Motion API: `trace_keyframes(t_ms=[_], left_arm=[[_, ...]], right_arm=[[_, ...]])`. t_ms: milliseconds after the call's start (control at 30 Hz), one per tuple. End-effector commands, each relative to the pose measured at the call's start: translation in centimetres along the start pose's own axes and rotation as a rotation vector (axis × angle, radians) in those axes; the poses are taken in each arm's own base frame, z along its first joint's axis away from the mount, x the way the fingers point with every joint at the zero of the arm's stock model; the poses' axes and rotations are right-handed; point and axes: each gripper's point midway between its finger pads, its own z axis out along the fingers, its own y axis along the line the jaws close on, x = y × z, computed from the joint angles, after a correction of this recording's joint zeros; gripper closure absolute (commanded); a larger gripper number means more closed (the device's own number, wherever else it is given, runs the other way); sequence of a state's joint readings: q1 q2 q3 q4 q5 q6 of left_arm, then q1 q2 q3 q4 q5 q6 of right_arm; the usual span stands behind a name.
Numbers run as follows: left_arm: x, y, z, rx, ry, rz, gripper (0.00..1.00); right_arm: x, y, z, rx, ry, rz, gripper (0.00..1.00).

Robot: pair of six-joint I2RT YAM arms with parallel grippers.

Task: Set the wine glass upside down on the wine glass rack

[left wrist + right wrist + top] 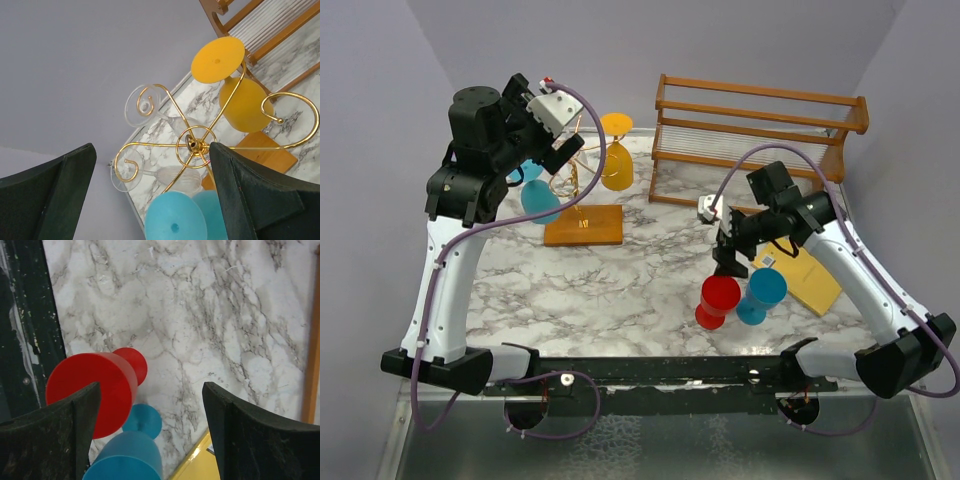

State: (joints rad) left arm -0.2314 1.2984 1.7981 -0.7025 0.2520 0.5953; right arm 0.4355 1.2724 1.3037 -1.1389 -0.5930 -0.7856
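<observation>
The wine glass rack (575, 190) is a gold wire tree on an orange-brown base (583, 226) at the back left. An orange glass (616, 160) and a blue glass (538, 196) hang upside down from it. My left gripper (552, 160) is raised beside the rack's top and open, holding nothing. The left wrist view looks down on the hub (192, 144), the orange glass (242, 102), two clear glasses (145, 106) and the blue foot (175, 225). A red wine glass (719, 300) and a blue one (761, 293) stand upright at the front right. My right gripper (730, 264) hangs open just above them, at the red glass (90, 392).
A large brown slatted wooden shelf (760, 125) stands at the back right. A flat yellow sheet (810, 278) lies under my right arm, its corner (200, 465) showing in the right wrist view. The marble top's (200, 315) dark front edge (25, 340) runs close to the red glass.
</observation>
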Motion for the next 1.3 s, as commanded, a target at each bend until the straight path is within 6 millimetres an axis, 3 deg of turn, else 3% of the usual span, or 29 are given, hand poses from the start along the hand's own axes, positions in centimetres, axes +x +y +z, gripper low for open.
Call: trace_keyframes(t_ms=[0,600,767,900,1067,1267], left_arm=[[-0.8,1.0,-0.1,-0.05,-0.025,0.002,0.01],[-1.3,2.0,-1.4,-0.106,-0.024,0.022,0.01],[-1.3,2.1,-1.4,-0.108,-0.023,0.02,0.01],[-1.3,2.1,-1.4,-0.11,-0.023,0.02,0.01],[-0.9,2.4,-1.3,-0.14,-0.007,-0.043,0.01],[-1.4,1.9,-0.9,-0.12,-0.039,-0.106,0.01]], right_arm=[[1.1,2.5,0.3,-0.059,0.062,0.024,0.21],[3.8,2.9,3.6,-0.068,0.241,0.027,0.54],[3.5,2.5,4.1,-0.063,0.247,0.009,0.74],[1.9,2.2,4.0,-0.072,0.203,-0.026,0.98],[-2.1,1.6,2.7,-0.061,0.075,-0.125,0.99],[-7.9,-1.2,-0.7,0.135,-0.101,-0.238,0.99]])
